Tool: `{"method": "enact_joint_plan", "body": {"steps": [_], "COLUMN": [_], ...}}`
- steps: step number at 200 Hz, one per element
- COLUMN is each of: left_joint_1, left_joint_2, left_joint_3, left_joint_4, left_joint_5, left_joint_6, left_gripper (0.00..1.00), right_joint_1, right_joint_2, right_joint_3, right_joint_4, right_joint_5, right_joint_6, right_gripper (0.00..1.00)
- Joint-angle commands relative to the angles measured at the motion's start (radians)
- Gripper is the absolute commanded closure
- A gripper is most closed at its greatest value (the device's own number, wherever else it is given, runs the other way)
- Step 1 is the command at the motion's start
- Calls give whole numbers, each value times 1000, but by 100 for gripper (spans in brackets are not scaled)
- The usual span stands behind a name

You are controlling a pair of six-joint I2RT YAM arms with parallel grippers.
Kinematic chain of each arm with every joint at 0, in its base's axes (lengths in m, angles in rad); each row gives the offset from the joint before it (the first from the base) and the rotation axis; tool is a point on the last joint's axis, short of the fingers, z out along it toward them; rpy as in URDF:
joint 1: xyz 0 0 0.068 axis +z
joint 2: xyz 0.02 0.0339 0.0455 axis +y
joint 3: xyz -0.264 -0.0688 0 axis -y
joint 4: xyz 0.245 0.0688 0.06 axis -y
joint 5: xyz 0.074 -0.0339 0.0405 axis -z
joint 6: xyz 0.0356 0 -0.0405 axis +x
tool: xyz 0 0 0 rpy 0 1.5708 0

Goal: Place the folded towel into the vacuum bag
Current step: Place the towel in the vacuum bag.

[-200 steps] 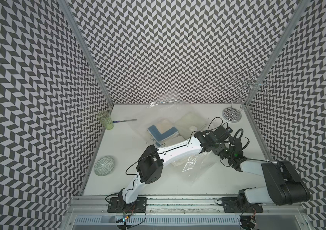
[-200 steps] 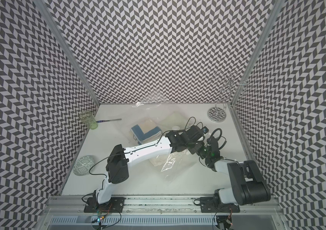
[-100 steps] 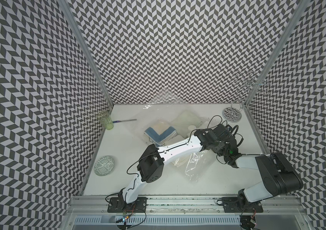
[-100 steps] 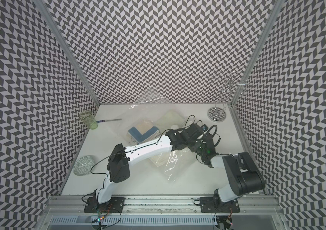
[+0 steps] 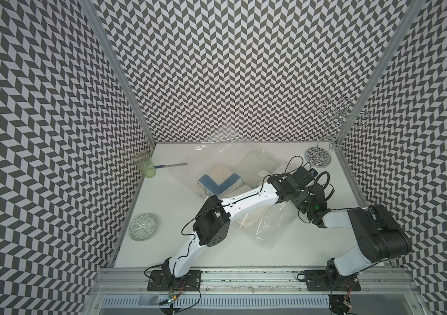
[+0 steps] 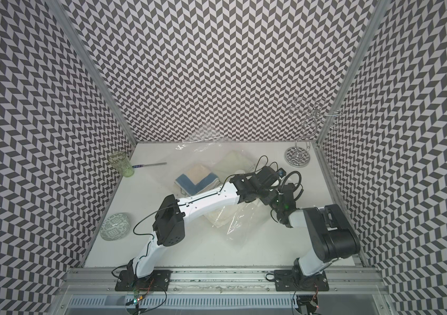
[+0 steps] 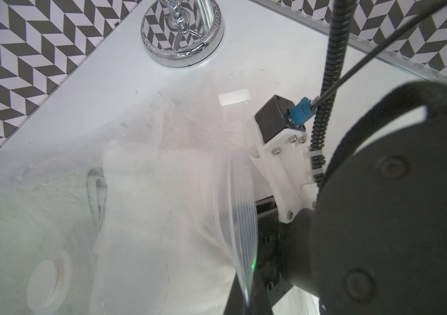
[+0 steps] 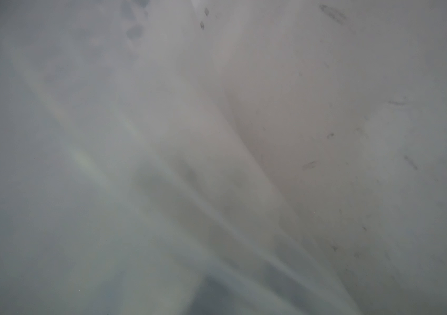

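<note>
The clear vacuum bag [image 5: 267,230] lies crumpled across the middle of the table in both top views, its round white valve [image 5: 263,172] toward the back. Under its plastic I see a folded blue-and-cream towel [image 5: 219,180], a pale one [image 5: 255,163] behind it and a cream one [image 5: 245,221] nearer the front. My left gripper [image 7: 246,302] is shut on a pleated bunch of the vacuum bag [image 7: 240,207]. My right gripper [image 5: 308,207] sits right beside it, largely hidden under the left wrist. The right wrist view is filled with blurred plastic [image 8: 216,163].
A chrome wire stand [image 5: 318,157] is in the back right corner. A green glass [image 5: 143,165] and a blue-handled utensil [image 5: 171,165] lie at the back left, a patterned dish [image 5: 143,227] at the left edge. Chevron walls close three sides.
My right arm has folded in and its wrist has moved back and left, up against the left gripper. The left arm and the towels have hardly moved.
</note>
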Motion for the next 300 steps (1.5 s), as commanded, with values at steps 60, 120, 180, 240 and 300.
{"method": "enact_joint_plan", "body": {"steps": [60,120,180,240,300], "left_joint_1": [23,42,42,42,43], "left_joint_2": [61,86,98,90,83], "left_joint_3": [88,135,193,194,186], "left_joint_4": [41,42,20,10,10], "left_joint_5": [87,94,89,98,98], "left_joint_6": [34,26,20,18,20], "left_gripper": [100,100,100,100,100], "right_joint_1": [85,95,120,101,46], "right_joint_2": [172,240,248,308,212], "right_joint_3": [113,117,70,113,190], "right_joint_4": [306,495,635,631,319], "right_joint_5": [-2,-109,-97,-66,-14], "right_joint_6": [-49,-50,2,56,-139], "right_gripper": [89,93,97,96,92]}}
